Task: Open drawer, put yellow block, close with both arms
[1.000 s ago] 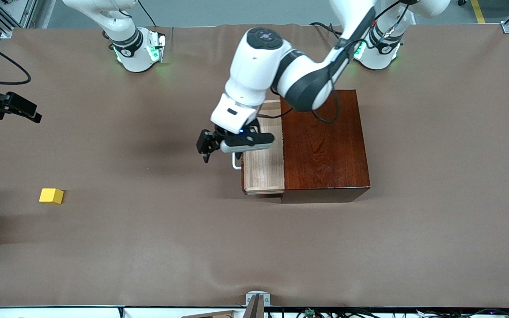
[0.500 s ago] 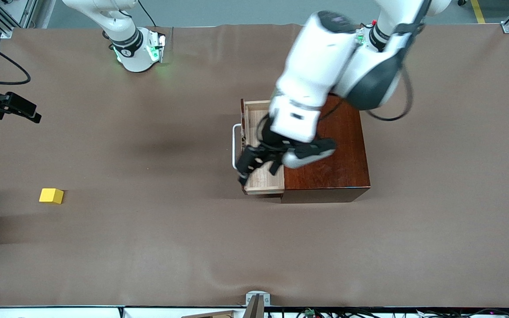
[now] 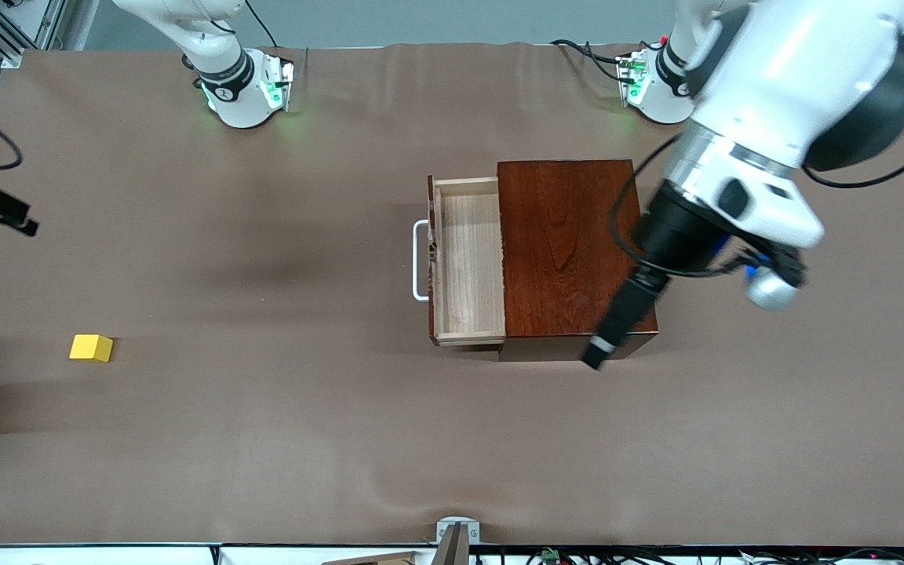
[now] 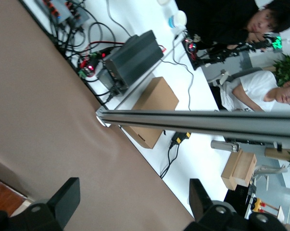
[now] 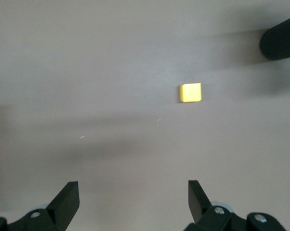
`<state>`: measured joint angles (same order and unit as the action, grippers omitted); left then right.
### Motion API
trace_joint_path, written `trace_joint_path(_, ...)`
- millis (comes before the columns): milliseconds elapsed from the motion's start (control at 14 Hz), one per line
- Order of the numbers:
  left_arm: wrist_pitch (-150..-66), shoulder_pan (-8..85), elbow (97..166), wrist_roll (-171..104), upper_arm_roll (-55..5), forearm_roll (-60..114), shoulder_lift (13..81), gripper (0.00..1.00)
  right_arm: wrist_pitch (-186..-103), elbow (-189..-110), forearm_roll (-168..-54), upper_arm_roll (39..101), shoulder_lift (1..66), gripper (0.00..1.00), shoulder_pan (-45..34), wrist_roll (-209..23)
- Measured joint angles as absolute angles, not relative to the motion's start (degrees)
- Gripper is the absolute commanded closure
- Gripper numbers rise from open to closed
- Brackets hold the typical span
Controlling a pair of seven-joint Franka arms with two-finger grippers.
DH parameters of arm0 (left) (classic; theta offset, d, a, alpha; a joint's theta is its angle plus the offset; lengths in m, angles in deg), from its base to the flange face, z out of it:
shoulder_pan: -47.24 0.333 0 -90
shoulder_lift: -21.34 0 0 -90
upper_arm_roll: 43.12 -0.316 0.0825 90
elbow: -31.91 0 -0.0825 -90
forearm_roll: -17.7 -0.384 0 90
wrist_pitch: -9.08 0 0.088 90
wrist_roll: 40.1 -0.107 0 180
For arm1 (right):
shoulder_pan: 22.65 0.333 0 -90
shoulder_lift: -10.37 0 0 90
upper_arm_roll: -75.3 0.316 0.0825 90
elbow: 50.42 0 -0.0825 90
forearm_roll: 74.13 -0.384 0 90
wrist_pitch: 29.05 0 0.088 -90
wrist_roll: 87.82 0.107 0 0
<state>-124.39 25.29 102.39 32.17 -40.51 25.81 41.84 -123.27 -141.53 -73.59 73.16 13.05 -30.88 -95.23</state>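
You are not getting any readable text here: no label, brand, number or sign is showing legibly on anything in any of the three views, and nothing printed is standing out clearly enough for reading.

Bare table [image 3: 279, 439] around yellow block [image 3: 92, 348]

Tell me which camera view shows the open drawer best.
The front view: the drawer is seen from above, pulled out of the wooden box, its pale tray empty and its white handle in sight. The left wrist view catches only a corner of the box, not the drawer. The right wrist view shows the yellow block instead.
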Motion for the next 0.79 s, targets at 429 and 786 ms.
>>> trace_joint_path(429,-115.82,31.25,102.85,30.09,-40.51,26.57,40.84,0.0,-125.95,-135.42,-73.6,73.01,23.4,0.0,-38.55,-105.51)
trace_joint_path(786,-105.68,35.54,104.64,23.58,-40.52,26.57,40.91,0.0,-132.51,-133.36,-73.65,73.06,30.12,0.0,-38.84,-109.92)
